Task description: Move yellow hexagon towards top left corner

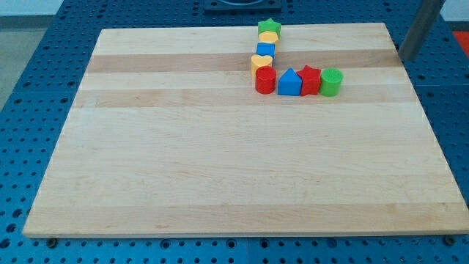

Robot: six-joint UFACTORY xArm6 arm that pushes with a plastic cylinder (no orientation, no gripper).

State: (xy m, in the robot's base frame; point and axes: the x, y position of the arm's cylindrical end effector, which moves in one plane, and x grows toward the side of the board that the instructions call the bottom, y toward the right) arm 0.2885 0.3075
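A: Wooden board (220, 169) on a blue perforated bench (29, 88). All blocks sit in an L near the board's top edge, right of centre.

B: Order?

A: Column going down from the top edge: green star (269, 28), yellow hexagon (268, 37), blue cube (266, 49), yellow heart (261, 63), red cylinder (265, 80). Each touches or overlaps the next in view. Then a row running towards the right edge: blue triangle (289, 82), red star (310, 80), green cylinder (331, 81), packed side by side.

B: Task block?

A: Yellow hexagon is second from the top, wedged between green star and blue cube, mostly in view between them. Well apart from the top left corner.

B: Tool?

A: Dark rod comes in at the view's top right. My tip (405, 57) is at the board's right edge near the top right corner, well apart from every block; nearest is the green cylinder. Plain rod, nothing to open or close, touching no block.
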